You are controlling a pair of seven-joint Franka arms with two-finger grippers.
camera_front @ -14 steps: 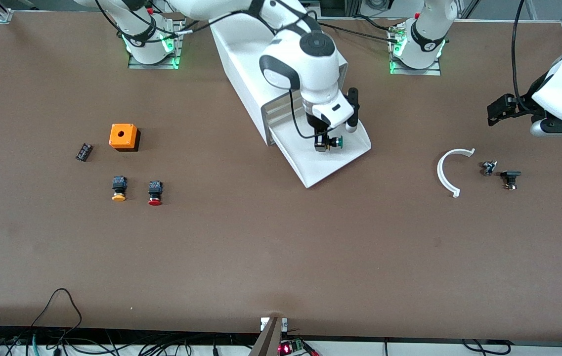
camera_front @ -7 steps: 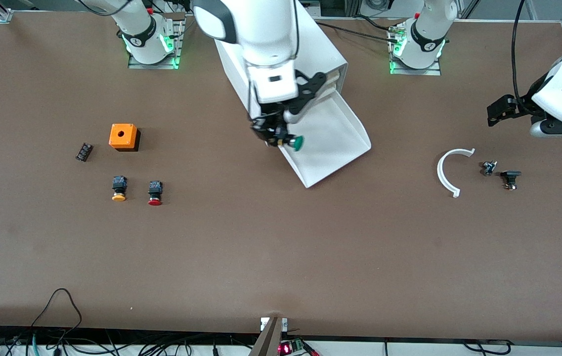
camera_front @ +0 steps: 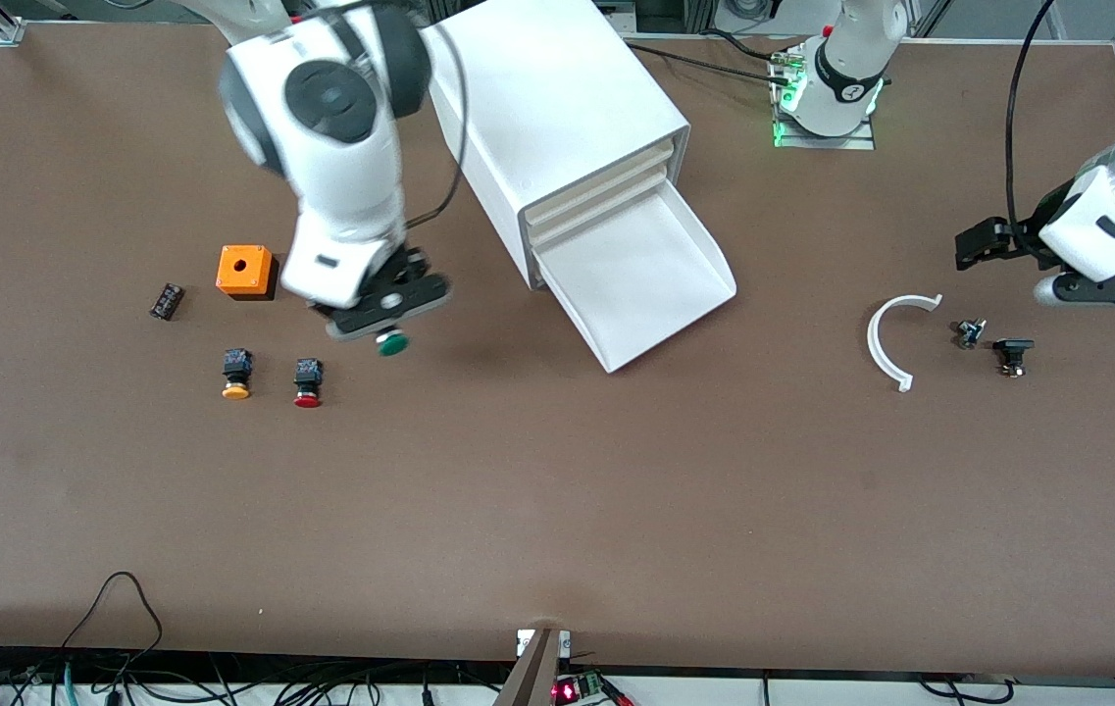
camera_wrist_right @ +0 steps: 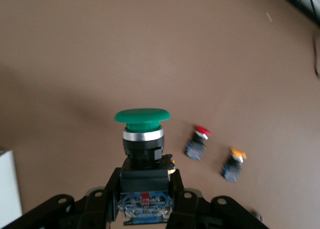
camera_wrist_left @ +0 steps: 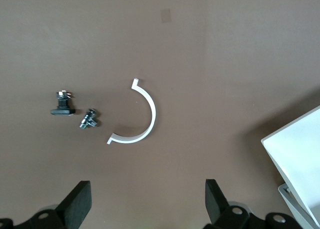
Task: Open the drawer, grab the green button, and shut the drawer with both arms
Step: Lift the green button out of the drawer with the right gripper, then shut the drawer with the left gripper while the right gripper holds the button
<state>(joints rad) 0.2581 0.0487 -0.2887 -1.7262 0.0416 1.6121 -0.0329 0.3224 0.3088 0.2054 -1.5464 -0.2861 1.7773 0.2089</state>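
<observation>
The drawer [camera_front: 650, 284], lowest of the white cabinet [camera_front: 557, 108], stands pulled out and holds nothing that I can see. My right gripper [camera_front: 382, 319] is shut on the green-capped button [camera_front: 391, 343] and holds it in the air over the table beside the red-capped button [camera_front: 307, 382]. In the right wrist view the button [camera_wrist_right: 143, 134] stands between the fingers [camera_wrist_right: 177, 189], cap pointing away. My left gripper [camera_front: 979, 240] is open and empty, up over the table at the left arm's end; its fingertips [camera_wrist_left: 77, 204] show wide apart in the left wrist view.
An orange box [camera_front: 245, 271], a small black part [camera_front: 167, 300], the yellow-capped button [camera_front: 236, 374] and the red-capped button lie toward the right arm's end. A white curved piece [camera_front: 890, 338] [camera_wrist_left: 142, 116] and two small fittings [camera_front: 993, 343] [camera_wrist_left: 75, 109] lie below the left gripper.
My right gripper lifted the green button out of the drawer and carried it toward the right arm's end, to beside the red-capped button. The left gripper shifted slightly.
</observation>
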